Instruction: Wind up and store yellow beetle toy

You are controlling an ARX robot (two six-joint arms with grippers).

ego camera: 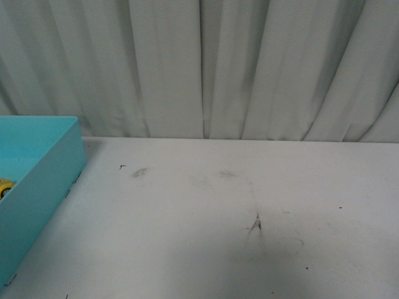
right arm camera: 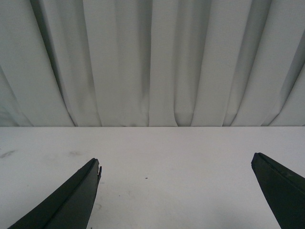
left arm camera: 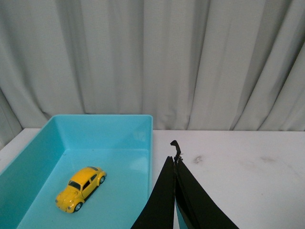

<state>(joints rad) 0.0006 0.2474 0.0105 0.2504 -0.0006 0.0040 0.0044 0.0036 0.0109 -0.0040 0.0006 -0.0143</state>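
The yellow beetle toy sits on its wheels inside the turquoise bin, on the bin's floor. In the front view only a sliver of the toy shows at the left edge, inside the bin. My left gripper is shut and empty, above the bin's near right wall, apart from the toy. My right gripper is open and empty above bare white table. Neither arm shows in the front view.
The white table carries dark scuff marks. A pale pleated curtain hangs along the table's far edge. The bin stands at the table's left side.
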